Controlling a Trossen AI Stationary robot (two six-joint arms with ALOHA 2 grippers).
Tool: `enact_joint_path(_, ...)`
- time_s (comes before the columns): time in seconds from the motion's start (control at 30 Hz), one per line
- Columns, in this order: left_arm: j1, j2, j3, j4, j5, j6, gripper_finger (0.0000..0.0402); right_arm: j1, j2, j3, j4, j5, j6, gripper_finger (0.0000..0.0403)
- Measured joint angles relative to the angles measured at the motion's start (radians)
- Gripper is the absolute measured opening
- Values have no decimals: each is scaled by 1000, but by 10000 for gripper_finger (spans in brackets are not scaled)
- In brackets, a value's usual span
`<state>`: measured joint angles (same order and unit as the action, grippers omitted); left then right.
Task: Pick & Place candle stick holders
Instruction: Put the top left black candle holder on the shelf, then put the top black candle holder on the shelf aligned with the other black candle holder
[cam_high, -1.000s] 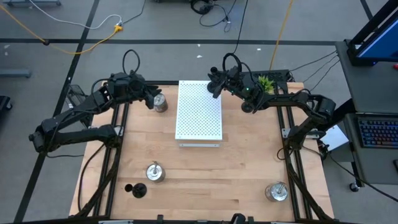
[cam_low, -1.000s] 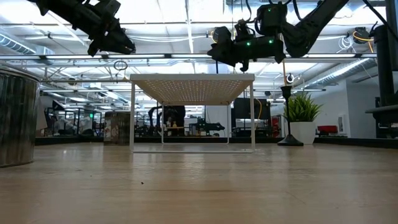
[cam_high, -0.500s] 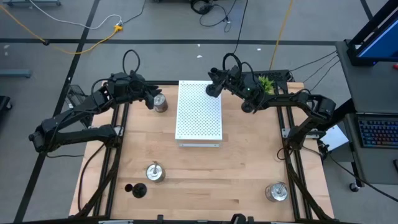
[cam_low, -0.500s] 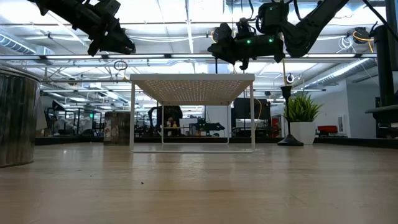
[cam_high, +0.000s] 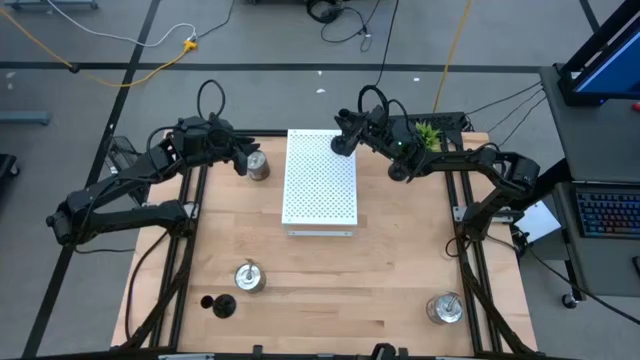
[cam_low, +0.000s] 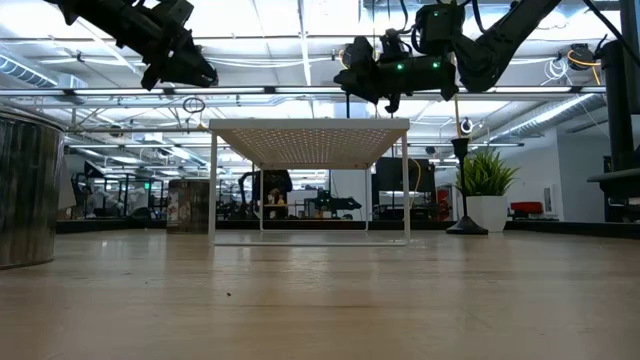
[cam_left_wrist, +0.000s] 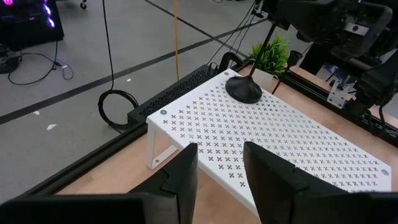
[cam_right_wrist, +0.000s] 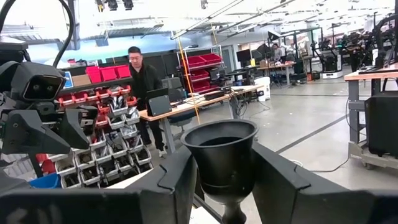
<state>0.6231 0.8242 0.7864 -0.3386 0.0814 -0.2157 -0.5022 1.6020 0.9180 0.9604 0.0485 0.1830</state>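
Right tool (cam_high: 343, 140) closed on black round-based thin-stemmed candle stick holder (cam_left_wrist: 244, 89), base resting on far corner of white perforated rectangular board (cam_high: 320, 180), stem upright. Left tool (cam_high: 243, 158) open, high above shiny silver holder (cam_high: 258, 166), left of board on tabletop (cam_high: 340, 280).

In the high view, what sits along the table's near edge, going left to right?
Black holder → silver holder → second silver holder.
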Motion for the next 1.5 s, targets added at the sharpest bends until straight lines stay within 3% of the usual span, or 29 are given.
enact_joint_path(0.4, 0, 0, 0, 0, 0, 0, 134, 0, 0, 0, -14, 2, -66, 238)
enact_joint_path(0.6, 0, 0, 0, 0, 0, 0, 133, 0, -30, 0, -104, 3, -122, 258)
enact_joint_path(1.23, 0, 0, 0, 0, -2, 11, 133, 0, -388, 1, -797, 13, -212, 254)
enact_joint_path(1.37, 0, 0, 0, 0, -2, 11, 133, 1, -486, 1, -981, 83, -186, 254)
enact_joint_path(1.5, 0, 0, 0, 0, -2, 11, 133, 1, -561, 1, -1141, 85, -104, 254)
